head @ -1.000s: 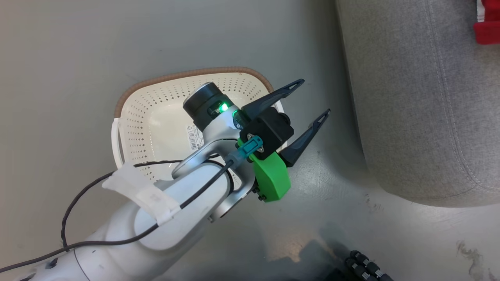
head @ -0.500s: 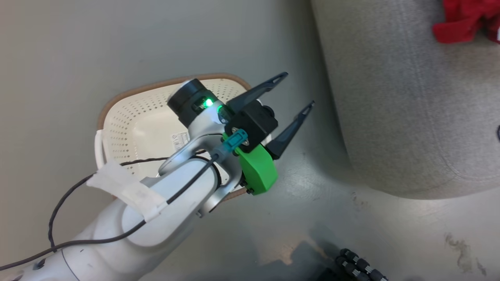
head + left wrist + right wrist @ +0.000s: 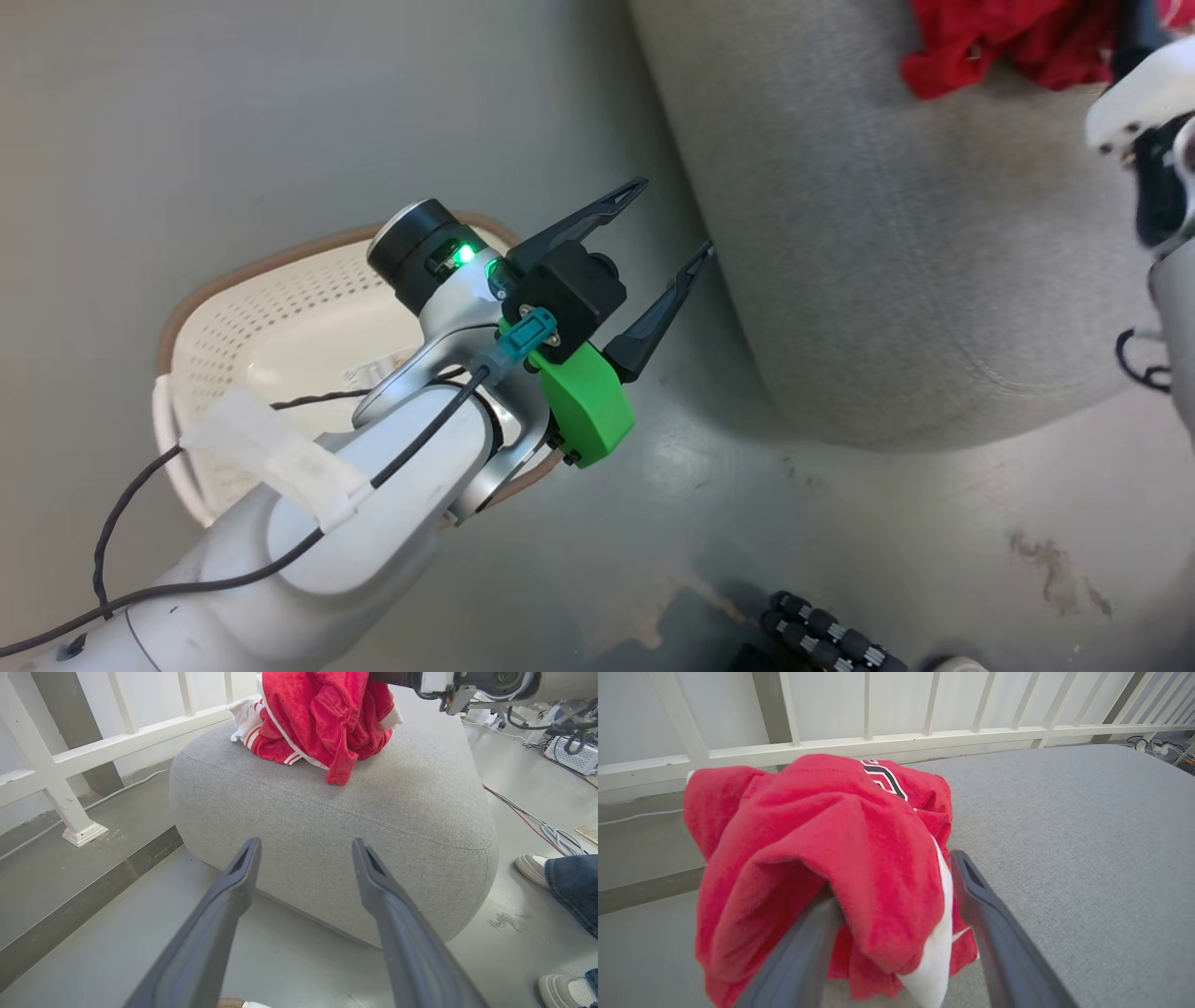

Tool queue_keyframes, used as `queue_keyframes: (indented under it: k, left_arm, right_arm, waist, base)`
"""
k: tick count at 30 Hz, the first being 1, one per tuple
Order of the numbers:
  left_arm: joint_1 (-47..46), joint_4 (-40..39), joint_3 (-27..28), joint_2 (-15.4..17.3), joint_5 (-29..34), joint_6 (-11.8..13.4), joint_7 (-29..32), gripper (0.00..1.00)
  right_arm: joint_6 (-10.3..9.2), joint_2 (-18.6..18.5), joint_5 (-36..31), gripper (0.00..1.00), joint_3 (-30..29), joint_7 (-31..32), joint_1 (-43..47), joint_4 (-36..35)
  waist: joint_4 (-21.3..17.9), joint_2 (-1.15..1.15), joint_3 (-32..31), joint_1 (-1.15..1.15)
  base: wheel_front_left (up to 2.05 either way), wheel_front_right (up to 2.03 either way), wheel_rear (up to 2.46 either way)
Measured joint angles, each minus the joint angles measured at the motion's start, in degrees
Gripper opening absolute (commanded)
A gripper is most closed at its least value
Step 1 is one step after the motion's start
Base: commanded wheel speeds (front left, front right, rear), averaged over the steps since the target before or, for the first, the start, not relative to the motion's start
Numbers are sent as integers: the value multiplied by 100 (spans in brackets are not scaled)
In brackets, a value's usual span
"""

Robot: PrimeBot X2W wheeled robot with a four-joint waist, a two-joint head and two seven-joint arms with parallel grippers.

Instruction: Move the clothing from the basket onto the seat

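- Dark fingers of the right pincer [image 3: 896, 882] stand spread wide and released. The red-and-white clothing [image 3: 822, 858] lies bunched between them and drapes over one finger, hiding its tip.
- Left pincer [image 3: 674, 217] is released too, with nothing between its fingers. It hangs above the grey floor [image 3: 280, 112] just beside the seat's rounded corner, its fingers pointing at the seat's side [image 3: 306, 847].
- Clothing [image 3: 322, 714] rests on top of the seat [image 3: 350, 812] in one crumpled heap, near the edge closest to the white railing [image 3: 140, 732]. How many garments are in it I cannot tell.
- In the head view the heap [image 3: 990, 42] sits at the far end of the seat [image 3: 887, 261], and the right arm [image 3: 1134, 103] reaches in beside it.
- One basket [image 3: 280, 327] stands on the floor beside the seat, apart from it. The left forearm [image 3: 355, 504] and its cable cross over it and hide much of its inside.
- One railing [image 3: 878, 744] runs behind the seat [image 3: 1064, 835].
- A person's two pale shoes [image 3: 532, 868] and a jeans leg [image 3: 574, 882] show on the floor beside the seat, with loose cables [image 3: 537, 821] nearby.
- Count: two pincers, one basket, one seat, one heap of clothing.
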Motion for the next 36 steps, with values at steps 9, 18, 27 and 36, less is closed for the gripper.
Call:
queue_keyframes:
  k: [9, 18, 27, 36]
  left_arm:
    - [94, 0, 7, 32, -153, 18, -1, 100]
    - [231, -9, 11, 32, -209, 52, -8, 100]
    - [348, 2, 40, -7, -276, 52, -172, 100]
    - [468, 189, 304, -73, -422, 153, -543, 100]
  right_arm:
    - [261, 122, -2, 100, 141, -54, 416, 47]
    - [446, 194, 157, 100, 191, -5, 850, 189]
    - [465, 76, 320, 100, 204, 49, 940, -66]
    - [511, -255, 352, 100, 258, -37, 938, -709]
  waist:
    - [-379, 0, -192, 0]
    - [-665, 0, -474, 0]
    - [-748, 0, -759, 0]
    - [-557, 0, -1127, 0]
  base:
    - [0, 0, 0]
    - [0, 0, 0]
    - [0, 0, 0]
    - [0, 0, 0]
